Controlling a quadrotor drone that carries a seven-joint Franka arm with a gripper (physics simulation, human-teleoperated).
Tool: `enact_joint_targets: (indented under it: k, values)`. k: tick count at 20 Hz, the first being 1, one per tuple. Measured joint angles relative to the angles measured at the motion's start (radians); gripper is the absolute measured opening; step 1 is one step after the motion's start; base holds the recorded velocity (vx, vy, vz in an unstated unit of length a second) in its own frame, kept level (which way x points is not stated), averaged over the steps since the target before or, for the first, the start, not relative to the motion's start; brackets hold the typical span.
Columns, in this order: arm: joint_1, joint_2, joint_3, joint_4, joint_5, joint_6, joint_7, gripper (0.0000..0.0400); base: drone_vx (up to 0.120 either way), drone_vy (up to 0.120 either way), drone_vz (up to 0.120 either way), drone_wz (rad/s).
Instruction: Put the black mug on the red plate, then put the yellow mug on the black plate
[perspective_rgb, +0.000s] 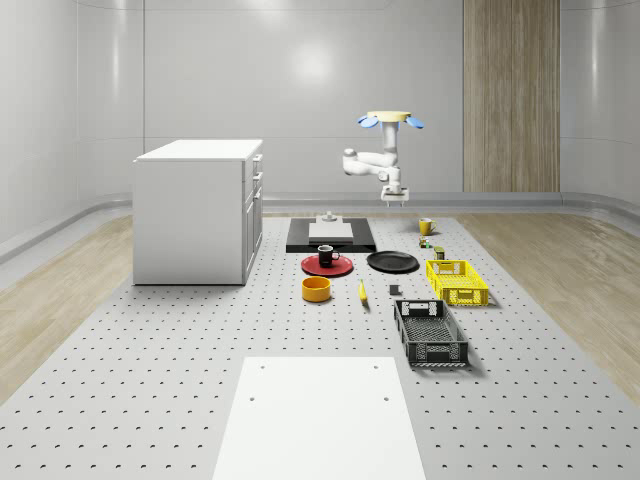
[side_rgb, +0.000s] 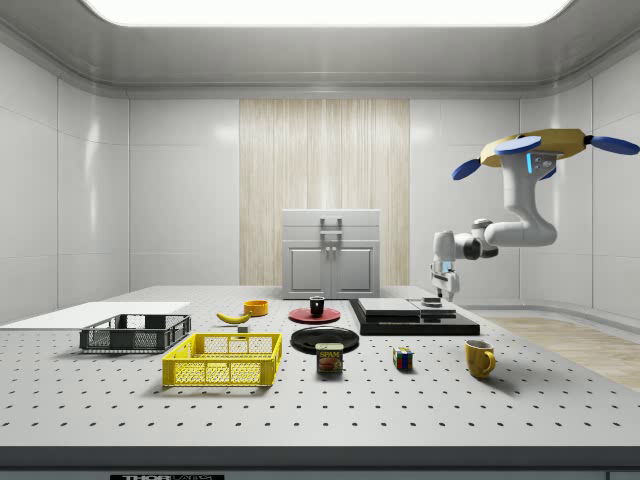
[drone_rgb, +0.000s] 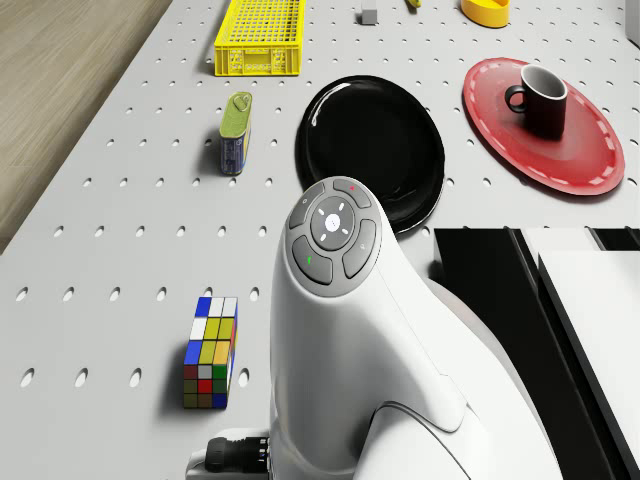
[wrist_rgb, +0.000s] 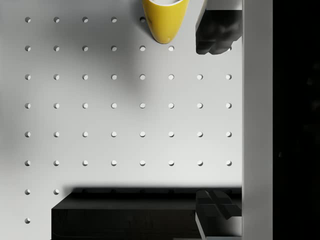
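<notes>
Whole-scene view: I have the drone (perspective_rgb: 388, 118) hovering above the far end of the table (perspective_rgb: 150, 370), the arm hanging below it and the gripper (perspective_rgb: 392, 199) in the air between the black platform (perspective_rgb: 330, 236) and the yellow mug (perspective_rgb: 426, 226). The black mug (perspective_rgb: 326, 255) already stands on the red plate (perspective_rgb: 327, 264), so I judge the first half of the task done. The black plate (perspective_rgb: 392, 262) lies bare just beside the red one.

Side view: the gripper (side_rgb: 443, 288) hangs over the platform's edge (side_rgb: 415, 318), well above the table. The yellow mug (side_rgb: 480, 358) stands upright on the table nearer the camera, its handle towards the side view's right, apart from the cube (side_rgb: 402, 358) and the tin (side_rgb: 329, 358). I judge the arm is stationed here to descend on that mug.

Drone view: the black mug (drone_rgb: 542, 99) sits upright inside the red plate's rim (drone_rgb: 590, 172); the black plate (drone_rgb: 372, 150) is glossy and unoccupied.

Wrist view: the yellow mug (wrist_rgb: 165, 19) appears as a rounded yellow body with a pale interior. I cannot tell whether the fingers are spread or closed; nothing is visibly held.
</notes>
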Motion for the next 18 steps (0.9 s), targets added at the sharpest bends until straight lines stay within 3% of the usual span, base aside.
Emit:
enact_joint_targets:
  k: [5,10,18]
  values:
    - [0.000,0.000,0.000,0.000,0.000,0.000,0.000,0.0400,-0.120,0.120,0.000,0.000]
    - [0.000,0.000,0.000,0.000,0.000,0.000,0.000,0.0400,0.000,0.120,0.000,0.000]
    - [0.000,0.000,0.000,0.000,0.000,0.000,0.000,0.0400,0.000,0.120,-0.115,0.000]
